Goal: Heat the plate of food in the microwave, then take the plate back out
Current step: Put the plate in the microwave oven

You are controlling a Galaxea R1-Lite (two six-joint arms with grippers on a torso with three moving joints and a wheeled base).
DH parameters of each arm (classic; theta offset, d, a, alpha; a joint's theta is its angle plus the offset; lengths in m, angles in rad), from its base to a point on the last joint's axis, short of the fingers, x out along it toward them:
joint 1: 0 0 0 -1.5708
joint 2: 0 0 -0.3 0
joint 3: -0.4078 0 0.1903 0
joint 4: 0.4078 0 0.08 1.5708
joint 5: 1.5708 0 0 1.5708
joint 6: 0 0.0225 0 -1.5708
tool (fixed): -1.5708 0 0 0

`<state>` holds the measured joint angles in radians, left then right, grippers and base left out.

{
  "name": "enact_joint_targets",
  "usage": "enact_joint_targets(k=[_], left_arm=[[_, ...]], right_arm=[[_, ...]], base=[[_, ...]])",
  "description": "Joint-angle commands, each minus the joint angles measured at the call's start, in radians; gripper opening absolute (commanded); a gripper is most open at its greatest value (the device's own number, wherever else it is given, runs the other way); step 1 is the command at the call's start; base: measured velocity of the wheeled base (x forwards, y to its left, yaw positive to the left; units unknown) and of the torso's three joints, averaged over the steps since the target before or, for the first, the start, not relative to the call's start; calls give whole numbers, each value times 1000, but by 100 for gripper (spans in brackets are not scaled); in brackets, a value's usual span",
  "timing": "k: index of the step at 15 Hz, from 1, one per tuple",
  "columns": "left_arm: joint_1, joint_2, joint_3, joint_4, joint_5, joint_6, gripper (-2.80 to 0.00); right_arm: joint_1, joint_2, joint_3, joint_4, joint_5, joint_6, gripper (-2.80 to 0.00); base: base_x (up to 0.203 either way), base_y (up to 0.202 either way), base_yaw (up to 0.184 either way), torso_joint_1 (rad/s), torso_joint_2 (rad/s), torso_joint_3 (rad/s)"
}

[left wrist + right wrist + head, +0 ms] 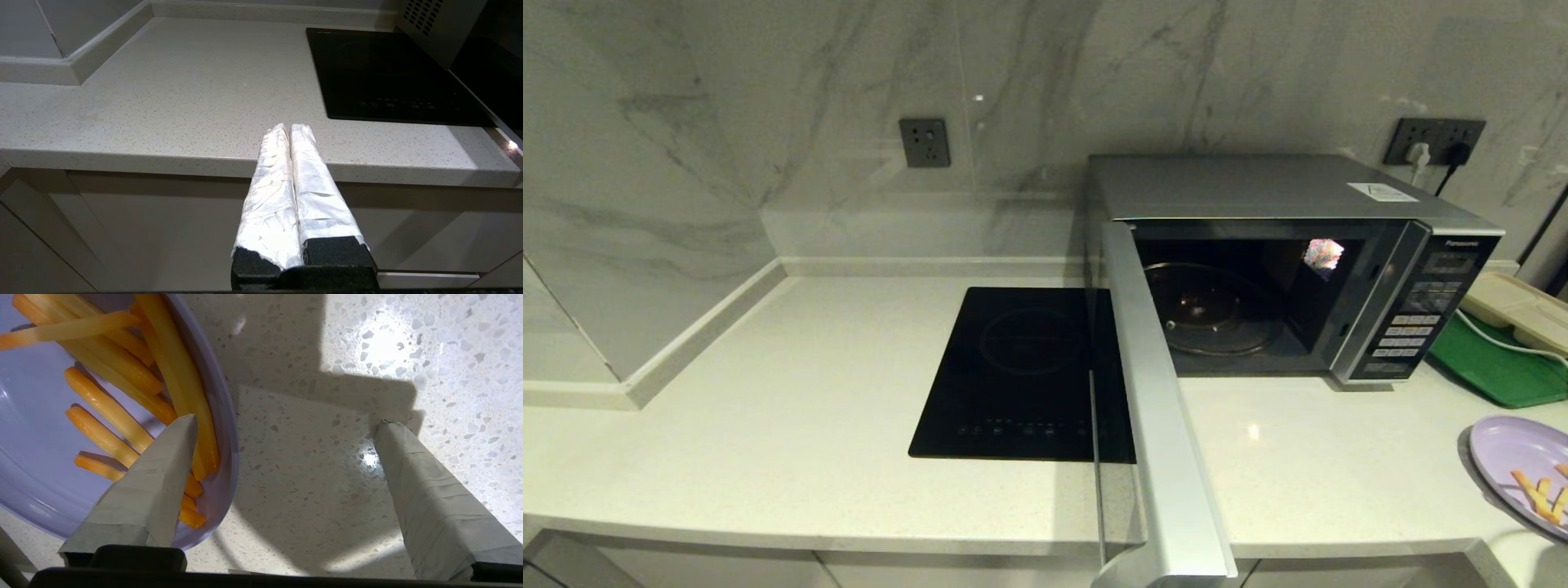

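The silver microwave (1290, 196) stands at the back right with its door (1152, 392) swung wide open toward me. Its glass turntable (1213, 314) is bare. The lavender plate of food (1515, 457) lies on the counter at the far right, with orange-yellow fries (106, 416) on it. My right gripper (286, 421) is open and straddles the plate's rim (229, 428): one finger (163, 477) is over the fries, the other (421, 486) over bare counter. It holds nothing. My left gripper (290, 128) is shut and empty, held raised at the counter's front edge.
A black induction hob (1021, 376) lies left of the open door. A green tray (1494, 367) holding a cream object (1515, 306) sits right of the microwave. Marble walls close off the back and the left corner. Wall sockets (1433, 140) are behind the microwave.
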<state>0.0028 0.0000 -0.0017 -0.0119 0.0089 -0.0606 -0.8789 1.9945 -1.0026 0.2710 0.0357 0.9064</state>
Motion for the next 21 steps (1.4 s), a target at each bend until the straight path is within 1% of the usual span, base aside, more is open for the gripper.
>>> enact_joint_targets(k=[1,5,10,15,21], left_arm=[[0,0,0,0,0,-1,-280],[0,0,0,0,0,-1,-280],[0,0,0,0,0,-1,-280],[0,0,0,0,0,-1,-280],[0,0,-1,0,0,-1,-280]], right_arm=[[0,3,-4,2,1,5,0],[0,26,-10,2,-9,5,0],[0,35,-10,2,-58,5,0],[2,25,-11,2,-60,5,0],[5,15,-45,4,-57,5,0]], base=[[0,0,0,0,0,0],[0,0,0,0,0,0],[0,0,0,0,0,0],[0,0,0,0,0,0],[0,0,0,0,0,0]])
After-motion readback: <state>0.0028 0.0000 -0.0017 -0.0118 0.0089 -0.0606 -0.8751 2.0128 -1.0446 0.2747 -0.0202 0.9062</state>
